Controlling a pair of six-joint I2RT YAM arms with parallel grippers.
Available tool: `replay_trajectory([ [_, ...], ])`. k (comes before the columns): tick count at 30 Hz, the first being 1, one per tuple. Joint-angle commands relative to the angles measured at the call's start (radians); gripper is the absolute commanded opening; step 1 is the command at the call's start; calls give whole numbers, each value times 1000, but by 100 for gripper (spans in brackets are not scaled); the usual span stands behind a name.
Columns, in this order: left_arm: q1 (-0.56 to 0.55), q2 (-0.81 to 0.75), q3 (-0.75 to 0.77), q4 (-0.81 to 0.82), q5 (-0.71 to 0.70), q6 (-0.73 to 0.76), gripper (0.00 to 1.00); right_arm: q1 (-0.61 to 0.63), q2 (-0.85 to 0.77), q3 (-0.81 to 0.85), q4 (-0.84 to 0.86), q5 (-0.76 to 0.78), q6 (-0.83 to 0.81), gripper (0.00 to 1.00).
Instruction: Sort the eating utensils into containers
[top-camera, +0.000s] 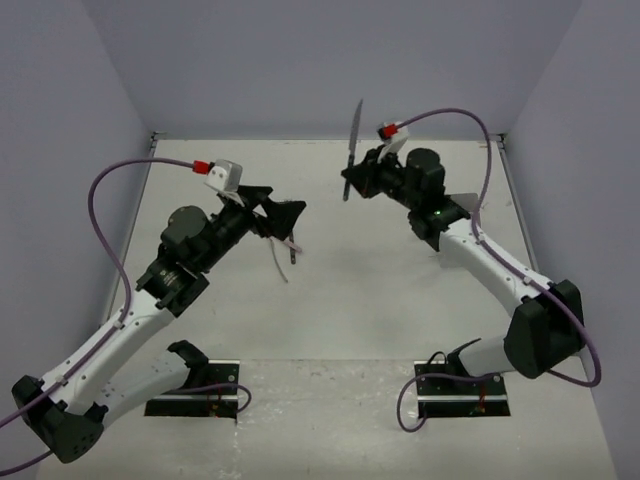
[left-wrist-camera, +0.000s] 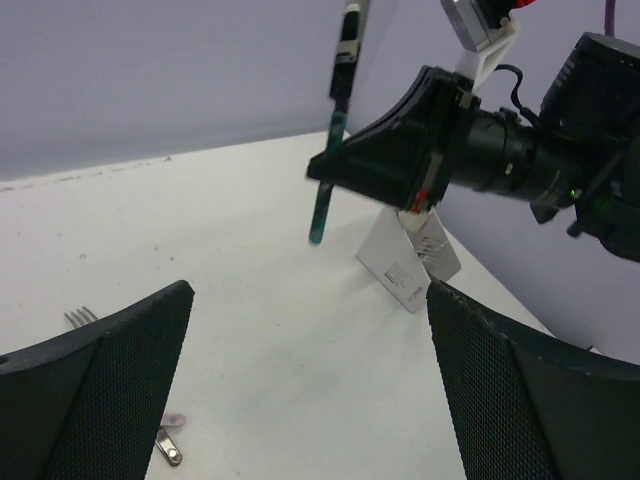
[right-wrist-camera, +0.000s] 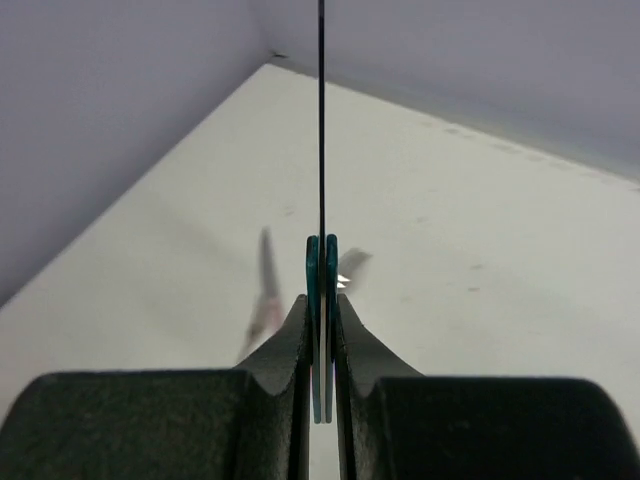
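Note:
My right gripper (top-camera: 352, 180) is raised at the far middle of the table and shut on a teal-handled utensil (top-camera: 353, 135), whose metal end points up. In the right wrist view the gripper (right-wrist-camera: 321, 312) clamps the teal handle (right-wrist-camera: 321, 290) edge-on. The left wrist view shows the same utensil (left-wrist-camera: 326, 195) hanging from that gripper. My left gripper (top-camera: 288, 215) is open and empty, facing the right one; in its own view (left-wrist-camera: 310, 310) the fingers stand wide apart. A pink-handled utensil (top-camera: 286, 256) lies below it. A white container (left-wrist-camera: 408, 268) sits under the right arm.
Fork tines (left-wrist-camera: 78, 318) and a pink handle end (left-wrist-camera: 170, 440) lie on the table by my left finger. A blurred pink-handled utensil (right-wrist-camera: 264, 300) lies below the left gripper. The container's edge (top-camera: 464, 206) shows behind the right arm. Walls enclose the table on three sides.

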Motion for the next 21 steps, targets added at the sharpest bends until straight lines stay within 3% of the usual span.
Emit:
replay_trajectory([
  [1, -2, -84, -15, -28, -36, -20, 100, -219, -100, 85, 60, -208, -252, 0],
  [5, -2, -138, -18, -160, -150, -28, 100, -399, -131, 163, -72, -524, -675, 0],
  [9, -2, -162, -67, -192, -248, -37, 100, -615, -85, 316, -367, -833, -854, 0],
  [12, -3, -161, -102, -188, -305, -48, 100, -720, -91, 257, -471, -978, -984, 0],
  [16, -2, -127, -133, -177, -315, -69, 100, -836, -99, 171, -711, -1014, -1244, 0],
  [21, -2, -53, -133, -189, -356, -104, 100, -970, -70, 85, -810, -1030, -1437, 0],
])
